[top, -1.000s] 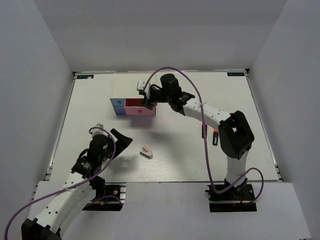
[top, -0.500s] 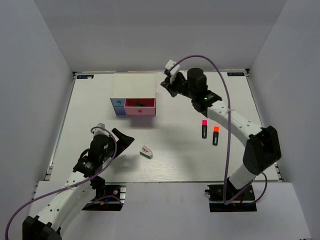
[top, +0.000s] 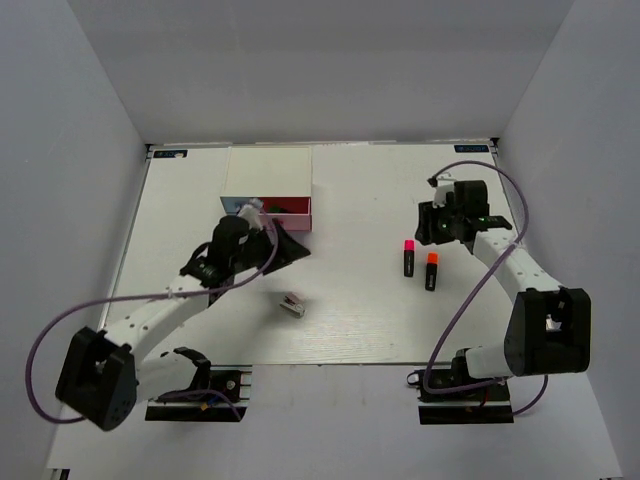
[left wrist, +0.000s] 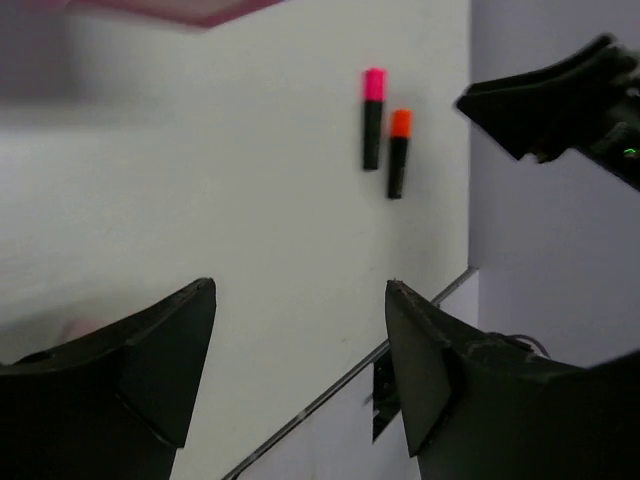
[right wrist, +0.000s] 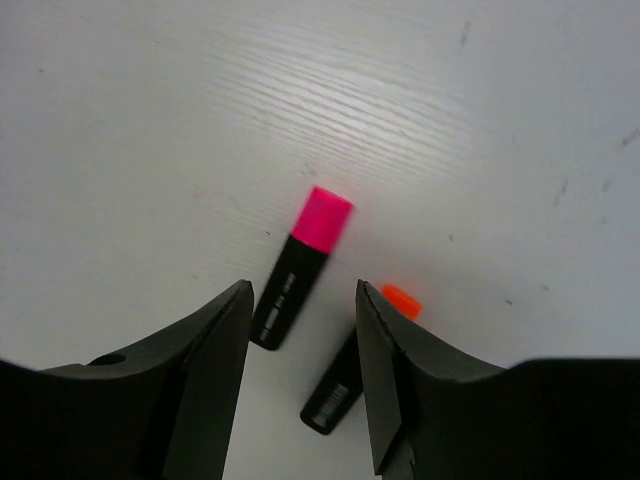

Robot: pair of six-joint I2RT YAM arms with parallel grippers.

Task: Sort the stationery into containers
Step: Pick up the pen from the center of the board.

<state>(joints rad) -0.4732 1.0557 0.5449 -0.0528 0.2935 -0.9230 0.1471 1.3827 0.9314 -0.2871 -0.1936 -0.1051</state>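
Right jaws open, empty, hanging over the pink highlighter (right wrist: 300,282), which lies flat on the table (top: 350,330) right of centre. In the wrist view it sits in the gap between the fingers, so this looks like the line-up for picking it. The orange highlighter (right wrist: 338,392) lies just beside it and parallel, close under one finger, so a descent could nudge it.

Left jaws open too, nothing between them, at the front of the pulled-out pink drawer (top: 295,210) of the white-topped box (top: 266,170). Probably there to tend the drawer; contact can't be told. There is something dark in the drawer, too small to name. The stapler piece (top: 292,304) is loose on the table, near the left arm, unsorted.
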